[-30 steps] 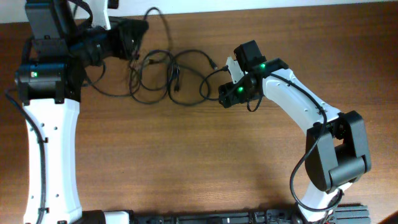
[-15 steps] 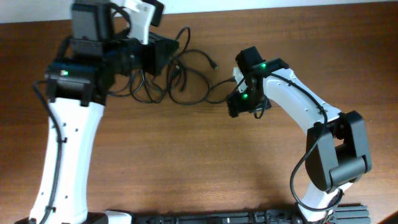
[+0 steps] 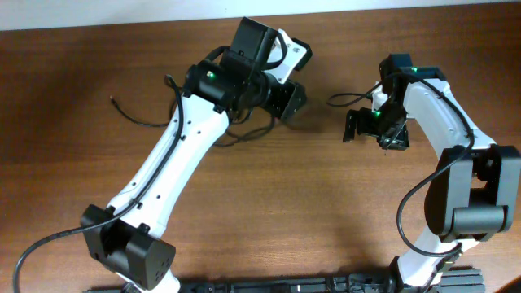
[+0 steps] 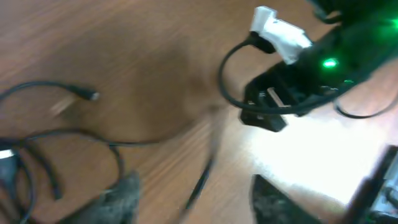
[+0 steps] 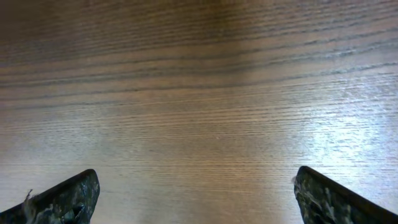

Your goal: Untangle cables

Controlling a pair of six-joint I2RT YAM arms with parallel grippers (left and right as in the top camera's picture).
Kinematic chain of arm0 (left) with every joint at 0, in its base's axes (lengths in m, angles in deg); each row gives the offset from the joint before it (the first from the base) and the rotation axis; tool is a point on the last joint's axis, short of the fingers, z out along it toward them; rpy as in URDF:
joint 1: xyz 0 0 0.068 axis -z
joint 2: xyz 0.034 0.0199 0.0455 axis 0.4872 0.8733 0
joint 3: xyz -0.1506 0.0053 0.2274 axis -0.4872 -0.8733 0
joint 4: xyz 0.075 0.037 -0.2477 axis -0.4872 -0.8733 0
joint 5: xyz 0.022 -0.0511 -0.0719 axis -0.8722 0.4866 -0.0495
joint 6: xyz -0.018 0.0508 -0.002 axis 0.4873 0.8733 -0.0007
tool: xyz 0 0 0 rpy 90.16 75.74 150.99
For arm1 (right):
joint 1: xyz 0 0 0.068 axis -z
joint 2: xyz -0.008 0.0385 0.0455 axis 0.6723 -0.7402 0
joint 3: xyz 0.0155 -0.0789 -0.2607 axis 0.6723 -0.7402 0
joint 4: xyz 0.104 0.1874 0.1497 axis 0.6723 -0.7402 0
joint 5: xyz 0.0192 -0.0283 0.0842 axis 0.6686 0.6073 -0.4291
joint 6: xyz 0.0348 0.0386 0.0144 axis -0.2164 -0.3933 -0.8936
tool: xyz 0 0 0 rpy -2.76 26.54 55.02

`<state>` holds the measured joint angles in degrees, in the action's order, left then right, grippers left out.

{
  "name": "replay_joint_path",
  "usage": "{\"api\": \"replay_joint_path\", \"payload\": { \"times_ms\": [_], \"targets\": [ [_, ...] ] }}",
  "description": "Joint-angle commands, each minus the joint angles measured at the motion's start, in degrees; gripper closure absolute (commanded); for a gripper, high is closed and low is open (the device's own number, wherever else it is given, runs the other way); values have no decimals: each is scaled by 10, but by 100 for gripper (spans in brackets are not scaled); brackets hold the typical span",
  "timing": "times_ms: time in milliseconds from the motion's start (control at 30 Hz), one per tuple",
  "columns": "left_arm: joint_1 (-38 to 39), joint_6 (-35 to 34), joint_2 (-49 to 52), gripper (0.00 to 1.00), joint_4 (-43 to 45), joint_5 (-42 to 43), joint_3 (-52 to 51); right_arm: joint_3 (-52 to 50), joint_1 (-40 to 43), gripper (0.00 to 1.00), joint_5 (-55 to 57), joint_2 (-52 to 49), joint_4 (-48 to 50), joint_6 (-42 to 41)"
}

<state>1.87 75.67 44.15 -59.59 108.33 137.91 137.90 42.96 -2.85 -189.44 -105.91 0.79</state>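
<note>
1. Overhead: cables (image 3: 244,134) bunched on table (image 3: 260,220) under left arm (image 3: 175,155), beside left gripper (image 3: 291,99); loose strand (image 3: 134,120) trailing far left.
2. Left wrist: fingers (image 4: 118,199) spread wide, blurred; thin blurred strand (image 4: 202,180) running between them, contact impossible to tell; plug (image 4: 93,95) lying apart.
3. Right wrist: right gripper (image 5: 196,180) gaping wide above bare wood; well apart from bunch.

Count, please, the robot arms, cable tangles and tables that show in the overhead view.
Robot arms: 2, the left arm and the right arm
Cable tangle: 1
Table: 1
Total: 4
</note>
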Motion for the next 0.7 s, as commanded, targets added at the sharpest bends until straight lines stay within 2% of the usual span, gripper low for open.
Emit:
{"api": "replay_joint_path", "payload": {
  "times_ms": [0,100,233,300,367,400,467,567,667],
  "targets": [
    [-35,6,-24,35,-19,-74,7,5,0,2,-26,-6,11,-2],
    [-90,-5,-42,32,-40,-79,7,5,0,2,-68,-6,28,-2],
    [-174,-67,-66,32,-65,-129,7,5,0,2,-106,-6,39,15],
    [-211,-72,-71,31,-86,-129,7,5,0,2,-108,-6,47,44],
    [-241,-79,-71,30,-111,-129,7,6,-4,1,-122,-5,55,121],
    [-247,-79,-71,30,-117,-129,7,8,-6,1,-122,-3,60,140],
    [-256,-79,-71,22,-127,-131,7,41,-7,1,-122,14,61,150],
    [-258,-79,-71,20,-142,-158,6,94,-9,1,-128,38,59,153],
    [-258,-79,-71,20,-144,-158,6,120,-24,1,-189,47,55,216]
  ]
}}
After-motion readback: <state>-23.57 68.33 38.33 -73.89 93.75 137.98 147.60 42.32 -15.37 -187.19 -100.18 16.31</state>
